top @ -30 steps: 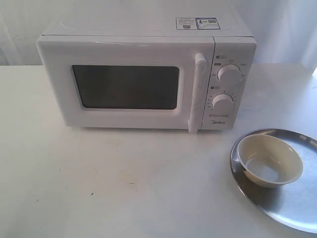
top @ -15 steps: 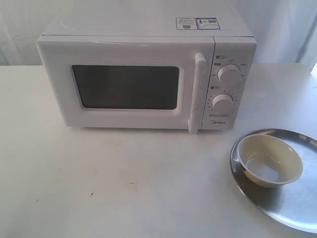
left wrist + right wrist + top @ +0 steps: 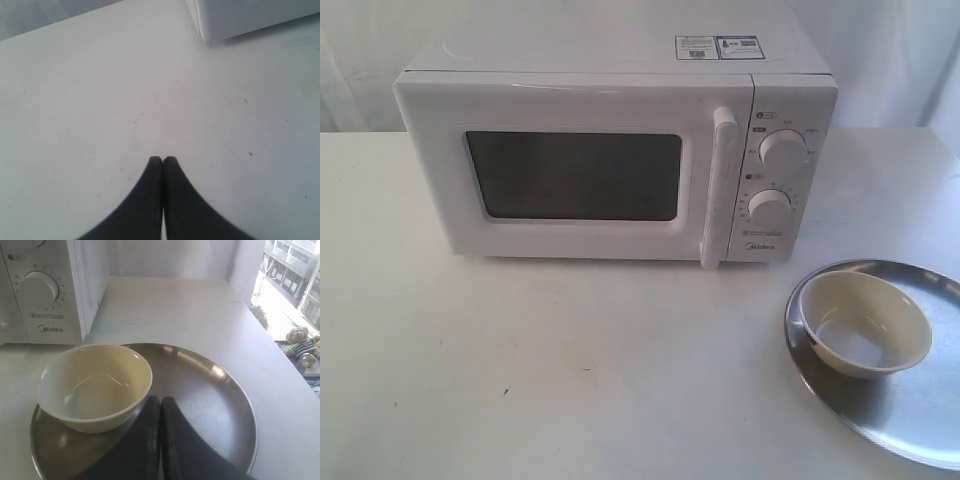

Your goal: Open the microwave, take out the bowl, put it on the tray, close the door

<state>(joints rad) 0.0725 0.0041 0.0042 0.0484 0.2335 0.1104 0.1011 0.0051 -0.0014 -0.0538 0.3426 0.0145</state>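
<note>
Nothing has shifted: the small glossy cream ceramic bowl [image 3: 865,325] sits on the round silver metal tray [image 3: 910,420], my left tool [image 3: 163,159] and right tool [image 3: 160,399] are clenched empty, and I judge the bowl slippery, brittle and best pinched by its rim.

Glossy cream ceramic bowl [image 3: 95,386]; shiny silver metal tray [image 3: 210,405]; smooth white microwave [image 3: 610,150]; matt white table [image 3: 570,370].

"Midea" logo [image 3: 51,329] on the knob panel [image 3: 782,180] of the microwave [image 3: 590,160], under the lower knob [image 3: 771,209]; top stickers [image 3: 718,47] illegible.
</note>
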